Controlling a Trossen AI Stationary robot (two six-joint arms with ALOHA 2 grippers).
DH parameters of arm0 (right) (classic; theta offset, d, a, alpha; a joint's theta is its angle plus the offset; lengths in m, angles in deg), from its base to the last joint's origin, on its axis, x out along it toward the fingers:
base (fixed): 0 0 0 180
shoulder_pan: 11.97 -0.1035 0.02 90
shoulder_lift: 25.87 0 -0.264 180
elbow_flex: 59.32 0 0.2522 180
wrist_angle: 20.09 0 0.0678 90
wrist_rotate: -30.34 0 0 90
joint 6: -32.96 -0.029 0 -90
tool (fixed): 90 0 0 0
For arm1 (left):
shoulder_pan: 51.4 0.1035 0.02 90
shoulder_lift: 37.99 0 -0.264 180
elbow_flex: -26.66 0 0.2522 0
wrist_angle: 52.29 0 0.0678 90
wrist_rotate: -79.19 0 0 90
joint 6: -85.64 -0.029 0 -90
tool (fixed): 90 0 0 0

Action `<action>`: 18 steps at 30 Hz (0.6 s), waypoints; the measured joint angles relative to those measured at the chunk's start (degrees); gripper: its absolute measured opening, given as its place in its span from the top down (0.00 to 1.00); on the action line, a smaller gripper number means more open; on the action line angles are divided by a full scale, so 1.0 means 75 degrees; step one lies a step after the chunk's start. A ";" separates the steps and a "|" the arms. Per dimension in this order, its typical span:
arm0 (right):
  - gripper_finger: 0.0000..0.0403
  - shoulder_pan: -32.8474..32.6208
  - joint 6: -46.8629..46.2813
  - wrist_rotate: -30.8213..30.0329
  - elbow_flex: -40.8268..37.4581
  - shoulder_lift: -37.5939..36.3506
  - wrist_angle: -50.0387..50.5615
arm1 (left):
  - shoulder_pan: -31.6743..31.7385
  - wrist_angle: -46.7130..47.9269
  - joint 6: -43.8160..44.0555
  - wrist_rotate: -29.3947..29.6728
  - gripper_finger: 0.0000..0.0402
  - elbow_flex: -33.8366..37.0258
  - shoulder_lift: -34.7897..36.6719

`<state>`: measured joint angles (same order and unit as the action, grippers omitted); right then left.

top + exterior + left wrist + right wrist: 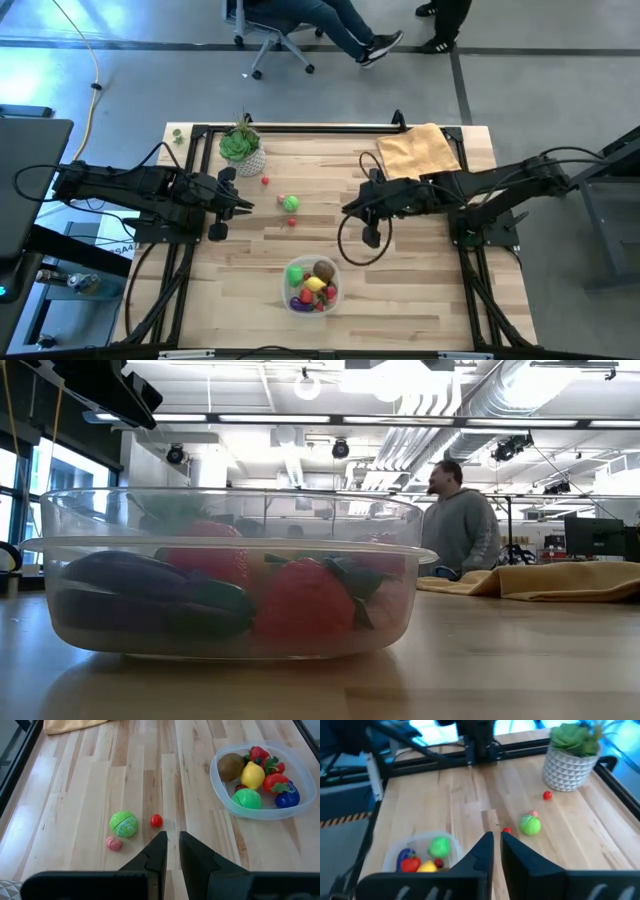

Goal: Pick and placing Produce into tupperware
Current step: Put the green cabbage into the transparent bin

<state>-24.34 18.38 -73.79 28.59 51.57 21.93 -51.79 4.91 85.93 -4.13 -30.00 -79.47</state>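
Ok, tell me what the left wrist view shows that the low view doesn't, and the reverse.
Only the left wrist view shows the loose pieces on the wood: a green ball, a small red ball and a pink piece, with the left gripper shut above the table. Only the low view shows a person standing in the room behind. Both show the clear tub of produce and the yellow cloth.

Small pink piece (114, 843) unidentifiable.

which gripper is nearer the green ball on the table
Left. The left gripper is well above the table and short of the green ball, on the plant side of the table. The right gripper sits slightly farther off on the cloth side. Both have their jaws shut and hold nothing.
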 joint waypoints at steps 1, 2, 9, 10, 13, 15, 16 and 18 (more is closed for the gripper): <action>0.95 0.0003 -0.0100 -0.0073 -0.0001 0.0005 0.0001 | 0.0000 0.0000 -0.0001 0.0001 0.90 0.0000 0.0001; 0.96 0.0005 -0.0188 -0.0125 -0.0006 0.0005 -0.0003 | 0.0000 0.0003 0.0001 -0.0001 0.90 0.0000 0.0001; 0.98 0.0002 -0.0485 -0.0321 -0.0009 0.0060 -0.0279 | 0.0000 0.0001 0.0000 -0.0001 0.90 0.0000 -0.0001; 0.99 0.0002 -0.0529 -0.0327 -0.0010 0.0060 -0.0321 | 0.0000 0.0001 0.0000 0.0001 0.90 0.0000 0.0000; 0.99 0.0002 -0.0624 -0.0371 -0.0384 0.0033 -0.1073 | 0.0000 0.0000 0.0001 -0.0001 0.90 0.0000 0.0001; 1.00 0.0002 -0.0697 -0.0343 -0.0889 -0.0013 -0.1772 | 0.0000 0.0003 0.0001 -0.0001 0.90 0.0000 0.0001; 1.00 0.0002 -0.0765 -0.0285 -0.1164 -0.0010 -0.2199 | 0.0000 0.0000 0.0000 -0.0001 0.90 0.0000 -0.0001; 1.00 0.0076 -0.0863 -0.0235 -0.1605 -0.0016 -0.2655 | 0.0000 0.0001 -0.0001 0.0001 0.90 0.0000 0.0001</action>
<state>-23.77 11.90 -75.55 16.55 51.45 2.02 -51.79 4.92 85.92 -4.12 -30.00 -79.47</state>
